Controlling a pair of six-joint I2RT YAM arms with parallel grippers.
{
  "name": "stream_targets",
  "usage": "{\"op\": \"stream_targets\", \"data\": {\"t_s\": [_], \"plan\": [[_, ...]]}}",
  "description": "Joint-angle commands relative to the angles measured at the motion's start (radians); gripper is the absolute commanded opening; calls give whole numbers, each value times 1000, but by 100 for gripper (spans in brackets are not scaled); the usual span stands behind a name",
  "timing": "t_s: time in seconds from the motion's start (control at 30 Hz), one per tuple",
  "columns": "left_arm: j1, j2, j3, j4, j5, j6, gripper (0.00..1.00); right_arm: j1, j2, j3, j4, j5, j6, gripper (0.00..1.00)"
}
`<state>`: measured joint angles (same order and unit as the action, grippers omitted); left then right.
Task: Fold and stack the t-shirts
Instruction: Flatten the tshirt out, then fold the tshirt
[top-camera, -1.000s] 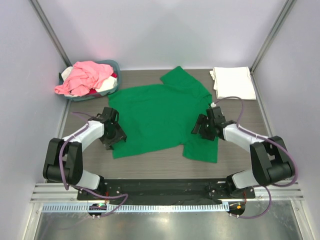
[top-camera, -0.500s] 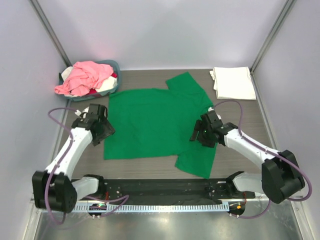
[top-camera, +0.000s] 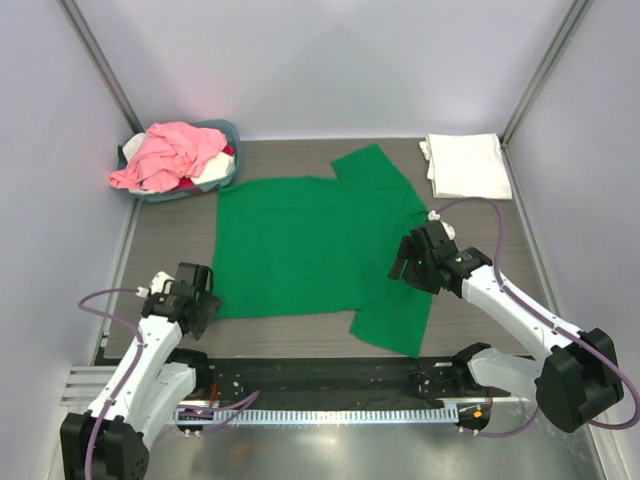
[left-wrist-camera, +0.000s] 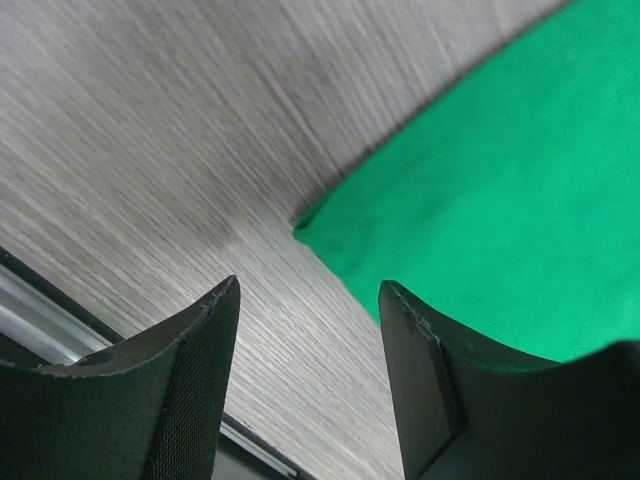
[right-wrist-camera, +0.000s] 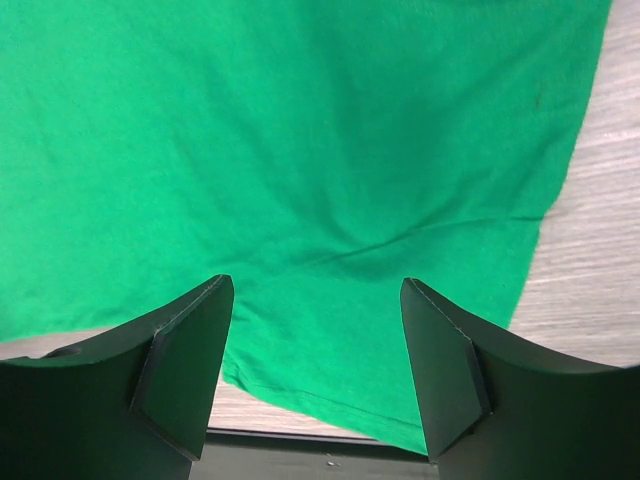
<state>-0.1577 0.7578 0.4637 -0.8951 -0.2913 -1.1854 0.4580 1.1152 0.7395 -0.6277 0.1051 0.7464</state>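
A bright green t-shirt (top-camera: 310, 245) lies spread flat on the wooden table, one sleeve at the far side and one at the near right. My left gripper (top-camera: 203, 302) is open and empty just off the shirt's near left corner (left-wrist-camera: 310, 225), above bare table. My right gripper (top-camera: 403, 262) is open and empty above the shirt's right side, over the near sleeve (right-wrist-camera: 380, 250). A folded white t-shirt (top-camera: 464, 165) lies at the far right. Pink and red t-shirts (top-camera: 170, 155) are heaped in the basket.
The round blue-grey basket (top-camera: 227, 132) stands at the far left corner. A black rail (top-camera: 320, 372) with the arm bases runs along the near edge. Grey walls and metal posts close in the sides.
My left arm has pulled back toward the near left, off the shirt. The shirt's left side now lies flat and straight. My right gripper has shifted slightly right.
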Motion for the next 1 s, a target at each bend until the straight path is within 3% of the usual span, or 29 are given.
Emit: {"op": "stream_targets", "data": {"t_s": [0.0,0.33,0.63,0.7,0.73,0.83,0.97], "plan": [[-3,21,6,54,-74,-60,59,2,-37,-15,-14,-1,-12,74],[-3,121,-39,194,-59,-68,55,1,3,-12,5,-8,-45,74],[-3,225,-33,243,-43,-63,40,1,35,-9,28,-10,-45,74],[-2,244,-33,251,-37,-57,31,1,38,-9,31,-15,-41,74],[-2,250,-31,258,-35,-54,18,1,38,-12,34,-16,-39,74],[0,253,-34,272,-29,-46,1,-1,43,-25,40,-18,-19,74],[0,245,-40,278,-28,-42,0,-4,103,-38,74,-22,13,74]]}}
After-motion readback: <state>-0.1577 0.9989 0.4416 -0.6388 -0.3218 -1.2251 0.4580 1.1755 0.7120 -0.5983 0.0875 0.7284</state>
